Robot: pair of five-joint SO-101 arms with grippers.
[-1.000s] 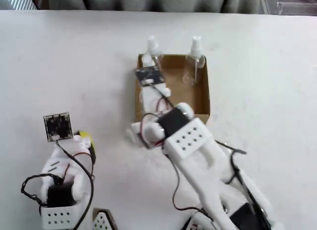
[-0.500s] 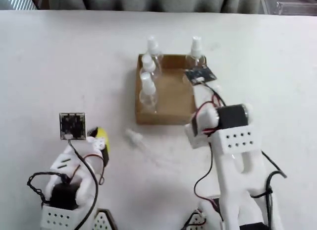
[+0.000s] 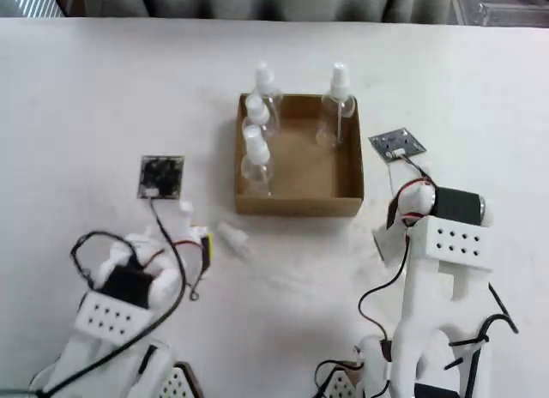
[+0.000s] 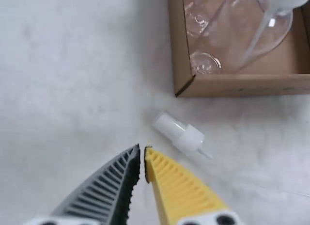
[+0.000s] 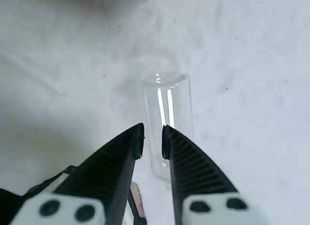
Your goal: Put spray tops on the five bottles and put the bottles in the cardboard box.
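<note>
in the brown cardboard box (image 3: 299, 205): four clear plastic bottles (image 3: 256, 162)
left gripper (image 4: 142, 152): jaws closed, near white spray top (image 4: 179, 132)
right gripper (image 5: 152, 136): narrow gap, by bare clear bottle (image 5: 167, 104)

one end of the clear bottle (image 5: 167, 101) hides behind the right gripper (image 5: 152, 137); the cardboard box (image 4: 232, 84) runs off the left wrist view.

White arms (image 3: 425, 304); grey-yellow left end effector (image 4: 142, 156)

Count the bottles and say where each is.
5. Four bottles stand in the cardboard box: three along its left wall, one back right. One lies on the table below the right gripper.
</note>
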